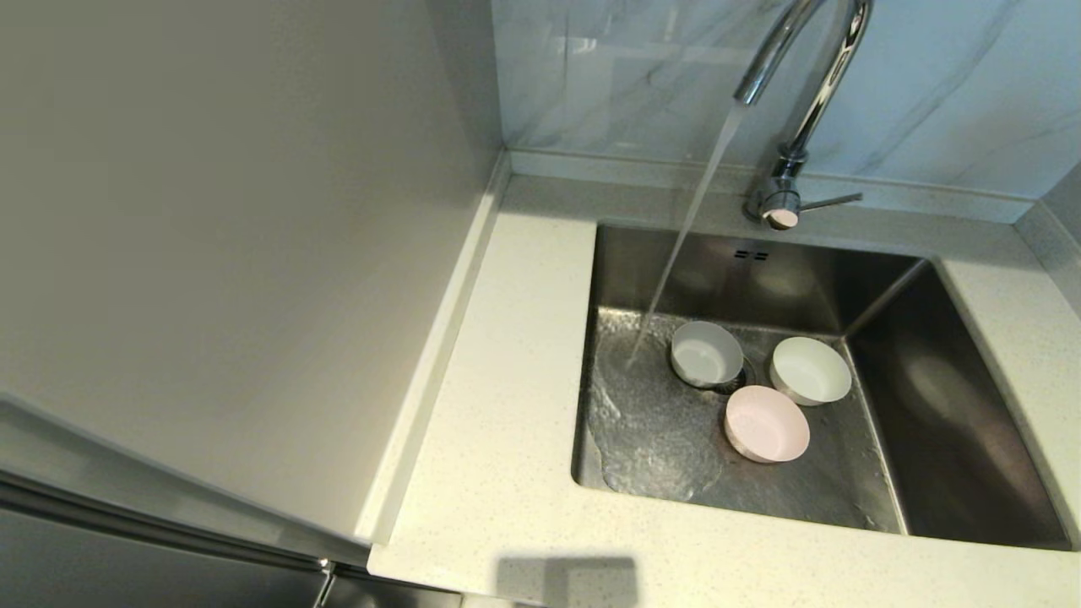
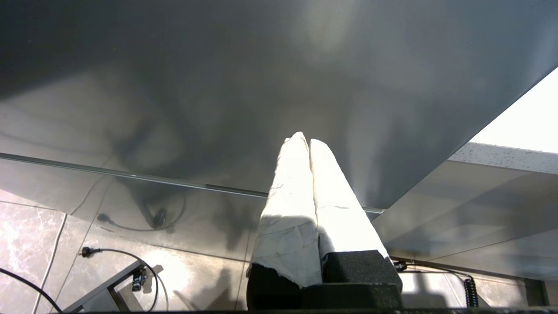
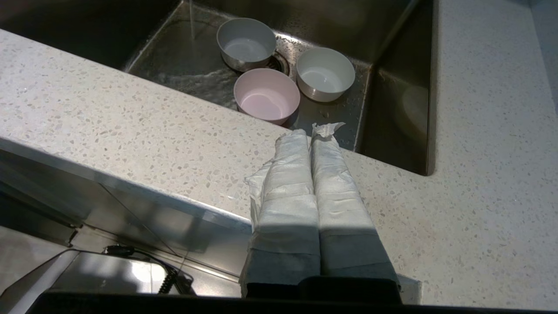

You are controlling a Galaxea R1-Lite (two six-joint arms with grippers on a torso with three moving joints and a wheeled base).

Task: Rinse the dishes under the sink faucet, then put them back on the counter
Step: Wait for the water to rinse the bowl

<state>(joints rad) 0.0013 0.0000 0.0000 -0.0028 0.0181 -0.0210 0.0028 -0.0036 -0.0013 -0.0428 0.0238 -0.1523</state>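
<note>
Three small bowls stand upright on the floor of the steel sink: a greyish-white bowl over the drain, a white bowl to its right, and a pale pink bowl in front. The chrome faucet runs; its water stream lands on the sink floor left of the bowls. My right gripper is shut and empty, low over the counter's front edge, pointing at the pink bowl. My left gripper is shut and empty, parked below beside a grey cabinet panel. Neither arm shows in the head view.
A tall grey cabinet side rises left of the counter. The faucet's thin lever points right. Grey marbled tile backs the sink. Cables lie on the floor below.
</note>
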